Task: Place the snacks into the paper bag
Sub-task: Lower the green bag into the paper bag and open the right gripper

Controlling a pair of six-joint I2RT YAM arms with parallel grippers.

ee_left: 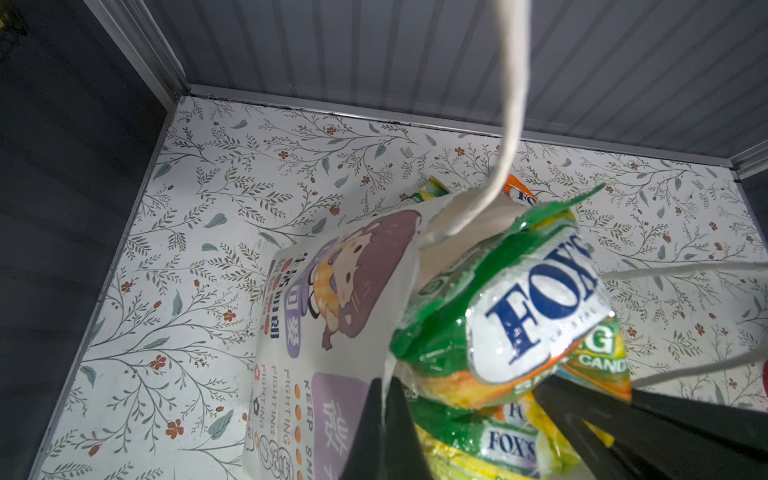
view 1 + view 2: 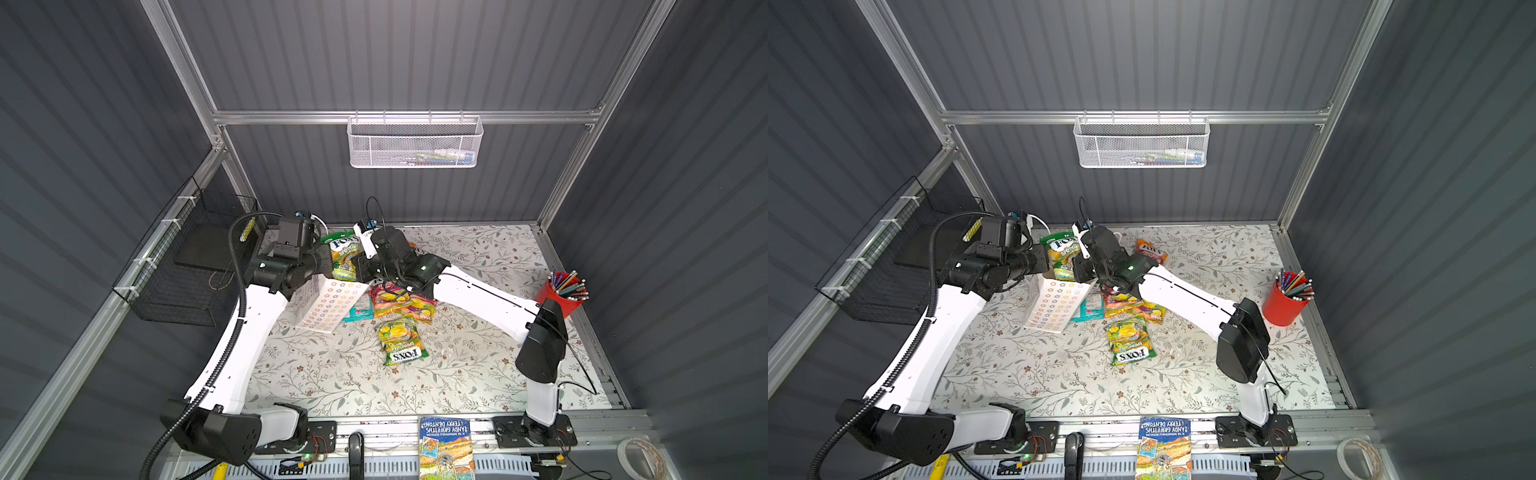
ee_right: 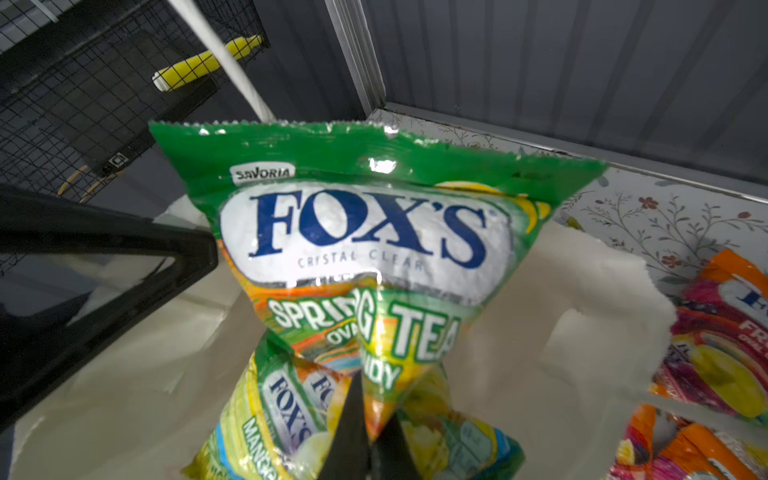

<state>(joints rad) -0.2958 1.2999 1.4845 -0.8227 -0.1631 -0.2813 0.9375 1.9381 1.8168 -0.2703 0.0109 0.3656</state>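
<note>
Right at the right gripper [image 3: 368, 432]: tips pressed together on the bottom end of the green packet [image 3: 365, 224]. Sticks out straight ahead of the tips, long way pointing away from them, top seam farthest off.

Just under and around those tips: the open mouth of the paper bag [image 3: 582, 299], with other snacks [image 3: 282, 411] already down inside.

Across the mouth, facing the right gripper: the left gripper [image 1: 384, 419], squeezed shut on the bag's edge, holding it open.

Probably next: tip the packet down and let go, straight into the hole below.

Beside the bag, a little past the right gripper: orange-pink packets [image 3: 723, 357] on the table [image 3: 665, 216].

Farthest from both grippers: one green-yellow packet [image 2: 401, 341], lying flat, a bit nearer the right gripper than the left.
</note>
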